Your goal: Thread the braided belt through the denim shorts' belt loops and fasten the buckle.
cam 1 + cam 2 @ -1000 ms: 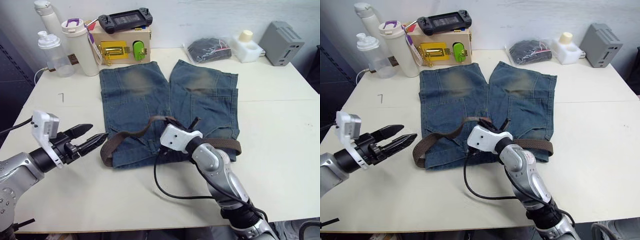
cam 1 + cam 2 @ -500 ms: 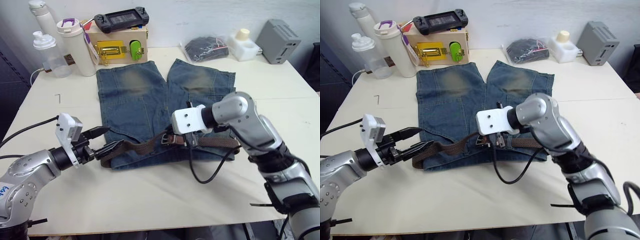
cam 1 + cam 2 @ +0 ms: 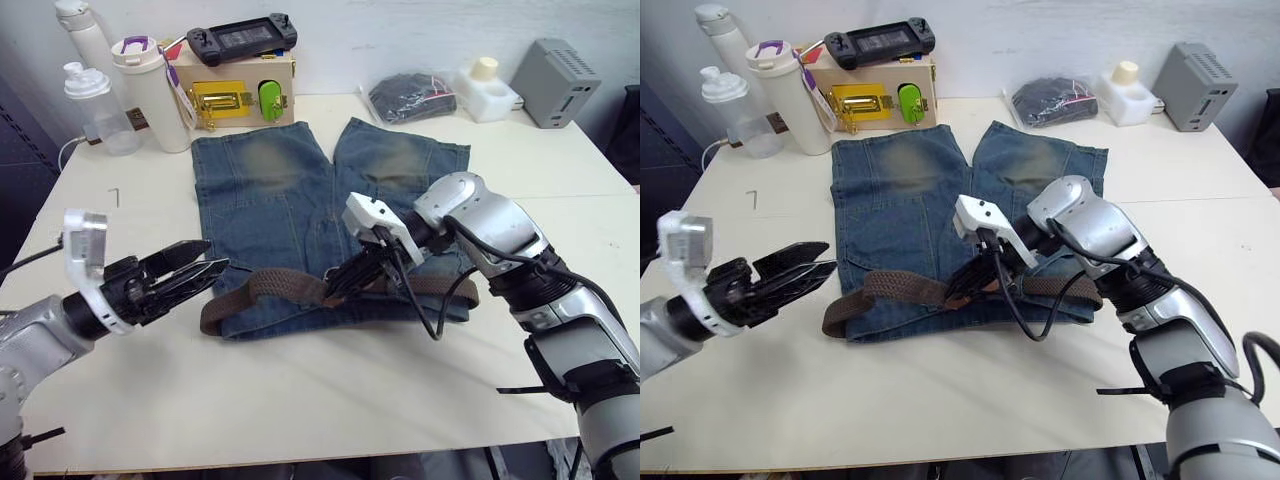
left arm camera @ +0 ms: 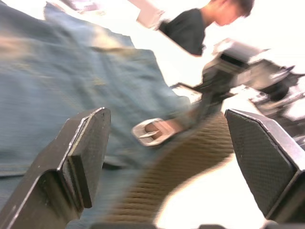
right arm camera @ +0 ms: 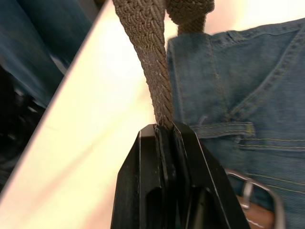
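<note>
Your braided belt lies along the near waistband edge of the denim shorts, long axis running left to right across the table; its left end folds back in a loop just off the cloth. The strap is dark brown, tight woven. The buckle is a silver-grey metal frame, lying flat on the denim. Your right gripper is clamped onto the strap near mid-waistband. Your left gripper hangs spread wide, near the belt's left end, touching nothing. Shorts: faded blue, worn lighter patches, legs pointing away.
</note>
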Action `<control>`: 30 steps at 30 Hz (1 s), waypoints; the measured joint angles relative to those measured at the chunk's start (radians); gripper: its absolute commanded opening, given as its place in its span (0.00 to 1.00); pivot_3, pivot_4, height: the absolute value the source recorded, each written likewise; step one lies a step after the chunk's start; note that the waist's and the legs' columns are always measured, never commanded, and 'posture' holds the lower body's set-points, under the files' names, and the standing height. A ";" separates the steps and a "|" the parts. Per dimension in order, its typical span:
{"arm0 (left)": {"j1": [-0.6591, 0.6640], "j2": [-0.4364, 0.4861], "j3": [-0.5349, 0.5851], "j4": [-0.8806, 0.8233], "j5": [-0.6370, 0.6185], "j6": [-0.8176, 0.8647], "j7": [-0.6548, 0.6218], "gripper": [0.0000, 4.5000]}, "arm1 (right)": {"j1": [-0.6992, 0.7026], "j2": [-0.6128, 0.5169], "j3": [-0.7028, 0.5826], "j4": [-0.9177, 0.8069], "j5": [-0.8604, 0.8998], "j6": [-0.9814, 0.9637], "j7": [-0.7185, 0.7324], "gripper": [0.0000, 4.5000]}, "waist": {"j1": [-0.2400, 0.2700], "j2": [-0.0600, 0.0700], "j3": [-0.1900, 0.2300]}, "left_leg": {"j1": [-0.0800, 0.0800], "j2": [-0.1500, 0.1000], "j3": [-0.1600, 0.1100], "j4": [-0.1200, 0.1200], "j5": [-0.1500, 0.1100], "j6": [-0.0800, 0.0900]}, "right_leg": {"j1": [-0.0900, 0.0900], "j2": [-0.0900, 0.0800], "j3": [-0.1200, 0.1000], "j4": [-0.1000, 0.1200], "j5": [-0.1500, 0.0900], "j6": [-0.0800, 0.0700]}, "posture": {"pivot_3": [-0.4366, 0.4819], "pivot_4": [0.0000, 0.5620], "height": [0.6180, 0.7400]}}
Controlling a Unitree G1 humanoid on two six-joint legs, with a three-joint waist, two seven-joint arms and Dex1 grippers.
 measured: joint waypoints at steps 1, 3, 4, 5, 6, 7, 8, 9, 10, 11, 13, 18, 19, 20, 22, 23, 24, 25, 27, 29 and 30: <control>0.047 0.004 0.002 -0.025 -0.065 -0.001 0.020 0.93 | 0.000 -0.004 0.001 -0.002 0.006 0.015 0.000 0.00 | 0.000 0.000 0.000 | 0.000 0.000 0.000 0.000 0.000 0.000 | 0.000 0.000 0.000 0.000 0.000 0.000 | 0.48 0.27 0.22; 0.143 0.006 -0.001 -0.081 -0.205 -0.025 0.082 0.93 | -0.001 -0.010 0.005 -0.005 0.010 0.043 0.000 0.00 | 0.001 0.000 0.000 | 0.000 0.000 0.001 0.000 0.000 0.000 | 0.000 0.000 0.001 0.000 0.000 0.000 | 0.48 0.27 0.22; 0.176 0.005 -0.009 -0.106 -0.265 -0.042 0.109 0.93 | -0.001 -0.016 0.007 -0.005 0.010 0.055 0.000 0.00 | 0.002 0.000 0.000 | 0.000 0.000 0.002 0.001 0.000 0.000 | 0.000 0.000 0.001 0.000 0.000 0.000 | 0.48 0.27 0.22; 0.207 0.001 -0.016 -0.129 -0.310 -0.073 0.126 0.93 | -0.001 -0.019 0.009 -0.005 0.010 0.064 0.001 0.00 | 0.004 0.000 0.000 | 0.000 0.000 0.003 0.001 0.000 0.000 | 0.000 0.000 0.001 0.000 0.000 0.000 | 0.48 0.27 0.22; 0.238 -0.014 -0.033 -0.157 -0.342 -0.112 0.133 0.93 | -0.001 -0.020 0.015 -0.006 0.009 0.069 0.001 0.00 | 0.006 0.000 0.000 | 0.000 0.000 0.004 0.002 0.000 0.000 | 0.000 -0.001 0.001 0.000 0.000 0.000 | 0.48 0.27 0.22; 0.258 -0.026 -0.053 -0.176 -0.359 -0.131 0.137 0.93 | -0.001 -0.022 0.020 -0.005 0.009 0.074 0.001 0.00 | 0.008 0.000 0.000 | 0.000 0.000 0.006 0.002 0.000 0.001 | -0.001 -0.002 0.001 0.000 0.000 0.000 | 0.48 0.27 0.22; 0.270 -0.033 -0.076 -0.189 -0.367 -0.153 0.146 0.93 | -0.001 -0.022 0.024 -0.004 0.006 0.078 0.001 0.00 | 0.009 0.000 0.000 | -0.001 0.000 0.006 0.003 0.000 0.001 | -0.001 -0.002 0.001 0.000 0.000 0.000 | 0.48 0.27 0.22; 0.293 -0.053 -0.145 -0.219 -0.374 -0.195 0.175 0.93 | -0.001 -0.021 0.033 -0.002 -0.002 0.082 0.001 0.00 | 0.011 0.000 0.000 | 0.000 0.000 0.009 0.003 -0.001 0.002 | -0.001 -0.003 0.001 -0.001 0.000 0.000 | 0.48 0.27 0.22; 0.294 -0.060 -0.208 -0.234 -0.379 -0.217 0.215 0.93 | -0.001 -0.018 0.033 0.000 -0.008 0.083 0.001 0.00 | 0.014 0.000 0.000 | -0.001 0.000 0.011 0.004 -0.001 0.002 | -0.001 -0.004 0.001 -0.001 0.000 0.000 | 0.48 0.27 0.22; 0.286 -0.061 -0.262 -0.241 -0.384 -0.248 0.264 0.93 | -0.001 -0.016 0.033 0.000 -0.014 0.084 0.001 0.00 | 0.014 0.000 0.000 | 0.000 0.000 0.012 0.004 -0.001 0.002 | -0.002 -0.004 0.001 0.000 0.000 0.000 | 0.48 0.27 0.22; 0.284 -0.052 -0.314 -0.239 -0.387 -0.274 0.312 0.93 | -0.002 -0.009 0.033 -0.001 -0.022 0.087 0.001 0.00 | 0.013 0.000 0.000 | -0.001 0.001 0.015 0.003 -0.001 0.003 | -0.003 -0.005 0.001 0.000 0.000 0.000 | 0.48 0.27 0.22; 0.292 -0.009 -0.371 -0.238 -0.388 -0.283 0.357 0.93 | -0.002 0.001 0.033 0.000 -0.034 0.102 0.001 0.00 | 0.008 0.000 0.000 | 0.000 0.001 0.019 0.002 -0.002 0.004 | -0.005 -0.006 0.002 0.001 0.000 0.000 | 0.48 0.27 0.22; 0.278 -0.008 -0.379 -0.232 -0.388 -0.292 0.371 0.93 | -0.002 0.002 0.033 0.000 -0.035 0.102 0.001 0.00 | 0.008 0.000 0.000 | 0.000 0.001 0.019 0.002 -0.002 0.004 | -0.005 -0.006 0.002 0.001 0.000 0.000 | 0.48 0.27 0.22; 0.277 -0.008 -0.379 -0.231 -0.388 -0.293 0.372 0.93 | -0.002 0.002 0.033 0.000 -0.035 0.102 0.001 0.00 | 0.008 0.000 0.000 | 0.000 0.001 0.019 0.002 -0.002 0.004 | -0.005 -0.006 0.002 0.001 0.000 0.000 | 0.48 0.27 0.22; 0.226 -0.010 -0.389 -0.199 -0.388 -0.310 0.402 0.93 | -0.003 0.005 0.033 -0.002 -0.037 0.103 0.001 0.00 | 0.012 0.000 0.000 | 0.000 0.001 0.019 0.003 -0.002 0.004 | -0.005 -0.006 0.002 0.001 0.000 0.000 | 0.48 0.27 0.22; 0.186 -0.010 -0.393 -0.178 -0.388 -0.320 0.416 0.93 | -0.003 0.008 0.033 -0.005 -0.037 0.103 0.001 0.00 | 0.012 0.000 0.000 | 0.000 0.001 0.019 0.003 -0.002 0.004 | -0.005 -0.006 0.001 0.000 0.000 0.000 | 0.48 0.27 0.22; 0.175 -0.010 -0.397 -0.171 -0.388 -0.321 0.419 0.93 | -0.003 0.008 0.033 -0.005 -0.038 0.103 0.001 0.00 | 0.011 0.000 0.000 | 0.000 0.001 0.020 0.003 -0.003 0.005 | -0.005 -0.006 0.002 0.001 0.000 0.000 | 0.48 0.27 0.22; 0.163 -0.011 -0.400 -0.167 -0.388 -0.322 0.425 0.93 | -0.003 0.008 0.033 -0.005 -0.038 0.104 0.001 0.00 | 0.011 0.000 0.000 | 0.000 0.001 0.020 0.003 -0.003 0.005 | -0.005 -0.006 0.002 0.001 0.000 0.000 | 0.48 0.27 0.22; 0.124 -0.017 -0.418 -0.159 -0.387 -0.327 0.440 0.93 | -0.003 0.009 0.033 -0.006 -0.038 0.104 0.001 0.00 | 0.009 0.000 0.000 | 0.000 0.001 0.020 0.003 -0.003 0.005 | -0.005 -0.006 0.002 0.001 0.000 0.000 | 0.48 0.27 0.22; 0.095 -0.010 -0.438 -0.154 -0.371 -0.316 0.448 0.93 | -0.003 0.013 0.033 -0.007 -0.037 0.109 0.000 0.00 | 0.008 0.000 0.000 | 0.000 0.001 0.020 0.003 -0.003 0.005 | -0.005 -0.006 0.002 0.001 0.000 0.000 | 0.48 0.27 0.22; 0.089 -0.010 -0.446 -0.152 -0.361 -0.311 0.450 0.93 | -0.003 0.014 0.033 -0.007 -0.037 0.112 0.000 0.00 | 0.007 0.000 0.000 | 0.000 0.001 0.020 0.003 -0.003 0.005 | -0.005 -0.006 0.002 0.001 0.000 0.000 | 0.48 0.27 0.22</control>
